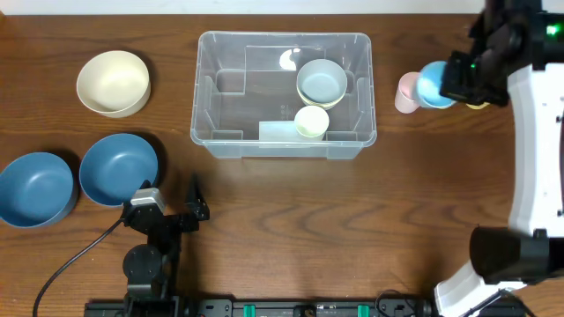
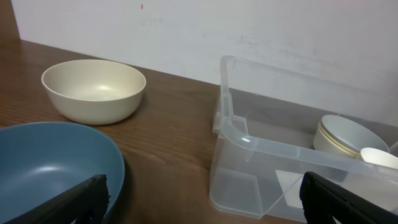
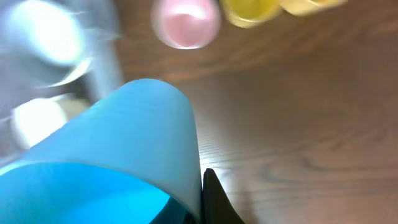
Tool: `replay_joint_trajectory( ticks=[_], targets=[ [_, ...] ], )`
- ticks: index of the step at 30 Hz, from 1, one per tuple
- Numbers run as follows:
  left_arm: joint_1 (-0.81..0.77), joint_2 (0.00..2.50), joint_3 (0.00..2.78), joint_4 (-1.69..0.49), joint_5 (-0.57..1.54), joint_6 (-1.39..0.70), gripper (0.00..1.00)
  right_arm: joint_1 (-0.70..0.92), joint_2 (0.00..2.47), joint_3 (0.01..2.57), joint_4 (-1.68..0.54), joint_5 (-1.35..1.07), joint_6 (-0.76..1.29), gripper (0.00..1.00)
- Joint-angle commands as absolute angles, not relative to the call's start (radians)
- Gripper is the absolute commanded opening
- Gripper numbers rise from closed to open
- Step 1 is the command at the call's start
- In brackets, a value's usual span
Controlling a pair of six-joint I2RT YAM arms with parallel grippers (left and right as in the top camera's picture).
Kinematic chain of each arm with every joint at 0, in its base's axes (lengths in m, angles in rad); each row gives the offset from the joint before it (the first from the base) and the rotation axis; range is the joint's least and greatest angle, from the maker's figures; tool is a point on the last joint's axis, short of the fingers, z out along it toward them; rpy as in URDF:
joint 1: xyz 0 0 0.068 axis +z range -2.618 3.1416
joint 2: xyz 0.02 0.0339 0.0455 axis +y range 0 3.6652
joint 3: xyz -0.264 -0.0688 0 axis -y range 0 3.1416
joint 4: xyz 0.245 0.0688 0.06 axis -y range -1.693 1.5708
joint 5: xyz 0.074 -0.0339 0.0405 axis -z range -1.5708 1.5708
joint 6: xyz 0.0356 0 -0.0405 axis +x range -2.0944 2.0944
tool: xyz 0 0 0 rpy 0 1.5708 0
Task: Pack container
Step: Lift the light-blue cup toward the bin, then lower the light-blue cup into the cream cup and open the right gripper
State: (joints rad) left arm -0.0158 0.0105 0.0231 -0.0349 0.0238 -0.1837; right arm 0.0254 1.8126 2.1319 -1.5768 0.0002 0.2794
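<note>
The clear container [image 1: 201, 88] stands at the table's back centre and holds a pale bowl [image 1: 321, 81] and a cream cup [image 1: 311, 121]. Just right of it, my right gripper [image 1: 454, 79] is shut on the rim of a light blue cup [image 1: 432, 84], close to a pink cup [image 1: 406, 92]. In the right wrist view the blue cup [image 3: 124, 143] fills the lower left of the frame, its wall pinched by my gripper [image 3: 200, 186]. My left gripper [image 1: 174, 198] stands open near the front left, holding nothing. In its own view the left gripper [image 2: 202, 193] faces the container's corner [image 2: 233, 124].
A cream bowl [image 1: 113, 82] sits at the back left and two blue bowls [image 1: 119, 167] [image 1: 35, 187] at the front left. Yellow cups [image 3: 252, 9] stand beside the pink cup [image 3: 185, 22]. The nearer blue bowl [image 2: 50, 162] is by my left finger.
</note>
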Motion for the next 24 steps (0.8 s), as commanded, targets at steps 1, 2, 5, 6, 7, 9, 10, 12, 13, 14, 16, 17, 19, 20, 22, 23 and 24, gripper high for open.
replay_joint_trajectory(
  ticks=[1, 2, 5, 6, 7, 9, 10, 12, 13, 14, 16, 17, 19, 20, 22, 23, 24],
  targets=[
    [-0.012, 0.005, 0.004, -0.071, 0.015, -0.186, 0.98, 0.140, 1.833, 2.150, -1.567, -0.008, 0.289, 0.01],
    [-0.012, 0.005, 0.004, -0.071, 0.015, -0.186, 0.98, 0.170, 1.836, 2.149, -1.557, -0.008, 0.296, 0.01],
    [-0.012, 0.005, 0.004, -0.071, 0.015, -0.186, 0.98, 0.266, 1.850, 2.149, -1.517, -0.008, 0.326, 0.01],
    [-0.012, 0.005, 0.004, -0.071, 0.015, -0.186, 0.98, 0.295, 1.857, 2.149, -1.502, -0.008, 0.336, 0.01],
    [-0.012, 0.005, 0.004, -0.071, 0.015, -0.186, 0.98, 0.318, 1.864, 2.149, -1.491, -0.008, 0.344, 0.01],
    [-0.012, 0.005, 0.004, -0.071, 0.015, -0.186, 0.98, 0.363, 1.882, 2.149, -1.468, -0.008, 0.353, 0.01],
    [-0.012, 0.005, 0.004, -0.071, 0.015, -0.186, 0.98, 0.383, 1.892, 2.149, -1.456, -0.008, 0.355, 0.02],
    [-0.012, 0.005, 0.004, -0.071, 0.015, -0.186, 0.98, 0.413, 1.921, 2.149, -1.437, -0.008, 0.360, 0.02],
    [-0.012, 0.005, 0.004, -0.071, 0.015, -0.186, 0.98, 0.424, 1.937, 2.149, -1.430, -0.008, 0.360, 0.02],
    [-0.012, 0.005, 0.004, -0.071, 0.015, -0.186, 0.98, 0.435, 1.956, 2.149, -1.424, -0.008, 0.359, 0.02],
    [-0.012, 0.005, 0.004, -0.071, 0.015, -0.186, 0.98, 0.451, 1.996, 2.150, -1.419, -0.008, 0.359, 0.02],
    [-0.012, 0.005, 0.004, -0.071, 0.015, -0.186, 0.98, 0.456, 2.017, 2.150, -1.417, -0.008, 0.359, 0.01],
    [-0.012, 0.005, 0.004, -0.071, 0.015, -0.186, 0.98, 0.460, 2.053, 2.150, -1.419, -0.009, 0.358, 0.02],
    [-0.012, 0.005, 0.004, -0.071, 0.015, -0.186, 0.98, 0.460, 2.067, 2.150, -1.421, -0.009, 0.358, 0.02],
    [-0.012, 0.005, 0.004, -0.071, 0.015, -0.186, 0.98, 0.460, 2.095, 2.150, -1.422, -0.012, 0.350, 0.02],
    [-0.012, 0.005, 0.004, -0.071, 0.015, -0.186, 0.98, 0.460, 2.104, 2.150, -1.422, -0.012, 0.350, 0.02],
    [-0.012, 0.005, 0.004, -0.071, 0.015, -0.186, 0.98, 0.460, 2.112, 2.150, -1.421, -0.012, 0.346, 0.01]
  ],
)
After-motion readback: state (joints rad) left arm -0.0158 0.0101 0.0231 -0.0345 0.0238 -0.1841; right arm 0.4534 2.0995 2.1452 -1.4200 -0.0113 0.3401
